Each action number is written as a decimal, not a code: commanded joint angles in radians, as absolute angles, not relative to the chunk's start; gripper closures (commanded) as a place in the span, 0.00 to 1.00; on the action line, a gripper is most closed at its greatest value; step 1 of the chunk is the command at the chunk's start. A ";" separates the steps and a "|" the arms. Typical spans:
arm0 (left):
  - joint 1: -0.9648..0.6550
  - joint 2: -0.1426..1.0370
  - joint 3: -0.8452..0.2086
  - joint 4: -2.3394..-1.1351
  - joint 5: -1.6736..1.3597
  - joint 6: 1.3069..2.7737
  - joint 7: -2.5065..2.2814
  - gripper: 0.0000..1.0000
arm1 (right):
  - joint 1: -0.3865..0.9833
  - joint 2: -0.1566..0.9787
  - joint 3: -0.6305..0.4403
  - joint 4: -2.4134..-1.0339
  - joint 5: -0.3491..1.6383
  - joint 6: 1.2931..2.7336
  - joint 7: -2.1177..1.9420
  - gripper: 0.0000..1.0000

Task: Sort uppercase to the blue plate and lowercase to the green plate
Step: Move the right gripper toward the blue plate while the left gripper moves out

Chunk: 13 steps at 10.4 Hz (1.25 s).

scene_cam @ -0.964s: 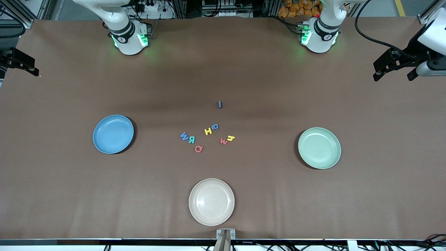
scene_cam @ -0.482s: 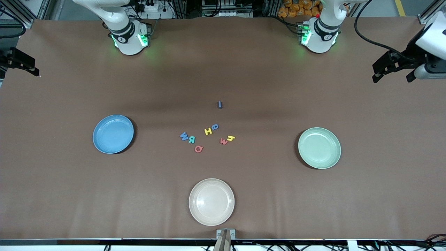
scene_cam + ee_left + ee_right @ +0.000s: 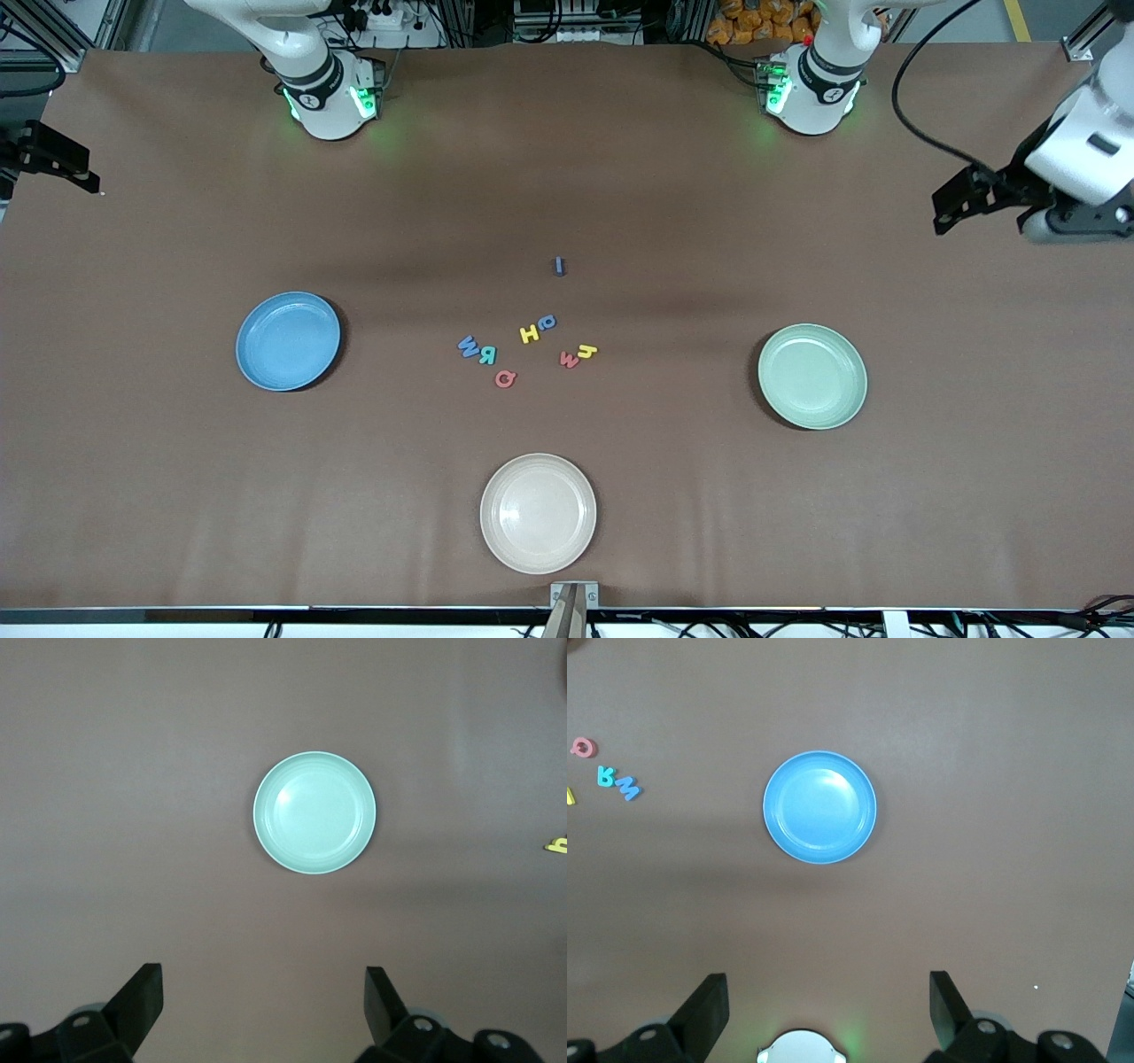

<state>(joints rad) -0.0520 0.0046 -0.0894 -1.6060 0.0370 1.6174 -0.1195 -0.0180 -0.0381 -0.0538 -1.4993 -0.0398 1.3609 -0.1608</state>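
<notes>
1. The tabletop (image 3: 620, 177) carries every piece, and none has been sorted.
2. The blue plate (image 3: 288, 341) sits bare, straight below the right tool (image 3: 824, 1014) in its wrist view; the green plate (image 3: 812, 376) sits bare below the left tool (image 3: 264, 1005).
3. A beige plate (image 3: 538, 513) takes no part; best leave it out.
4. Both tools hang high with jaws wide and nothing in them, the left one at its own end of the tabletop, the right one waiting.
5. The letters cluster well away from both tools, between the plates: W (image 3: 467, 345), R (image 3: 487, 355), Q (image 3: 505, 378), H (image 3: 529, 333).
6. Lowercase h (image 3: 587, 352), m (image 3: 569, 359), the blue rounded letter (image 3: 547, 322) and the dark i (image 3: 559, 265) want a low, square pinch on one piece only.
</notes>
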 commanded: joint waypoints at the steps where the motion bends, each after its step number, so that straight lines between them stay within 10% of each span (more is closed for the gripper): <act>1: -0.054 0.081 -0.094 -1.591 0.054 1.678 -0.117 0.00 | -0.038 -0.037 -0.046 -1.494 -0.022 1.341 -0.156 0.00; 7: -0.058 0.264 -0.094 -1.539 0.055 1.827 -0.178 0.00 | 0.049 0.018 -0.043 -1.505 0.017 1.350 -0.152 0.00; 13: -0.071 0.437 -0.095 -1.523 0.042 1.999 -0.211 0.00 | 0.172 0.041 -0.043 -1.773 0.098 1.691 0.019 0.00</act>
<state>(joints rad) -0.0623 0.3803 -0.0914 -1.5483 0.0370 1.9645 -0.1693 0.1306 0.0683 -0.0391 -1.7014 0.0890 1.6272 -0.0456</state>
